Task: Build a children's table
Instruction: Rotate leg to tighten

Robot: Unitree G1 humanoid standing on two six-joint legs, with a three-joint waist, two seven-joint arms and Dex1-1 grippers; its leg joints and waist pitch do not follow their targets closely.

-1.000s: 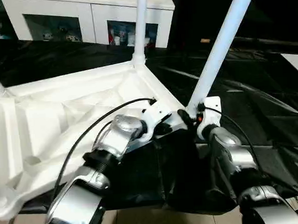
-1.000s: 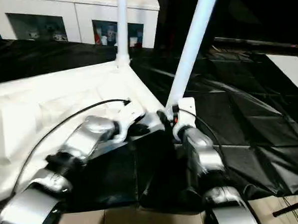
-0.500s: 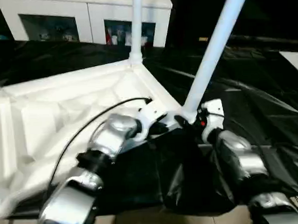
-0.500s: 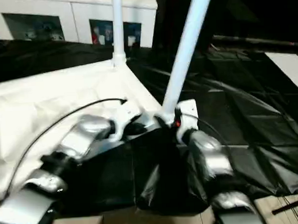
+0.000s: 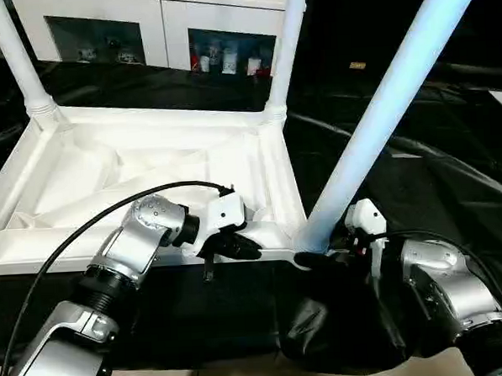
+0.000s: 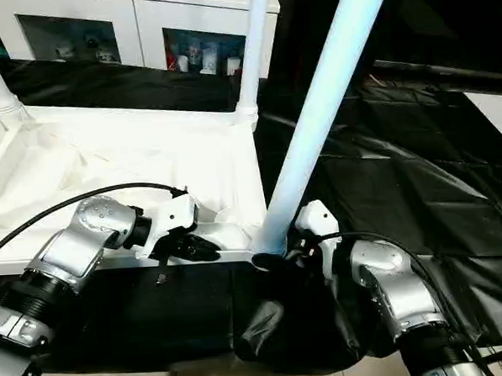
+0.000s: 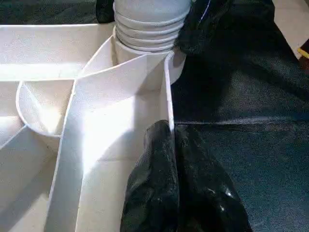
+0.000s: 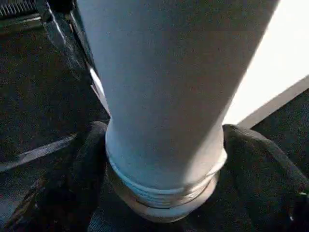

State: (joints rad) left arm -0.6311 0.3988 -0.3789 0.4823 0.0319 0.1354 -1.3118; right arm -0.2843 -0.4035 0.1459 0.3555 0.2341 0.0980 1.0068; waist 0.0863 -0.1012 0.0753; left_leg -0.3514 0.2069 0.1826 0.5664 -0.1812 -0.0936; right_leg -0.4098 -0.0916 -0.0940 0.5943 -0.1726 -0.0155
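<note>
the children's table (image 5: pixel 149 172) lay upside down on a black sheet (image 5: pixel 453 186), ribbed underside up. two legs stood in the far corner sockets. the near leg (image 5: pixel 382 114) stood about upright, its threaded base sitting in the near corner socket (image 7: pixel 147 29).

the left gripper (image 5: pixel 237 246) was pinched shut on the table's near rim (image 7: pixel 166 92), bracing it. the right gripper (image 8: pixel 159 193) had its fingers (image 8: pixel 256 159) spread wide around the leg's base, not visibly clamping it.

to seat the leg well, it probably needed turning, with the rim held steady.

a white cabinet (image 5: pixel 167 28) with glass doors stood behind. bunched sheet under the near corner could snag the right arm.
</note>
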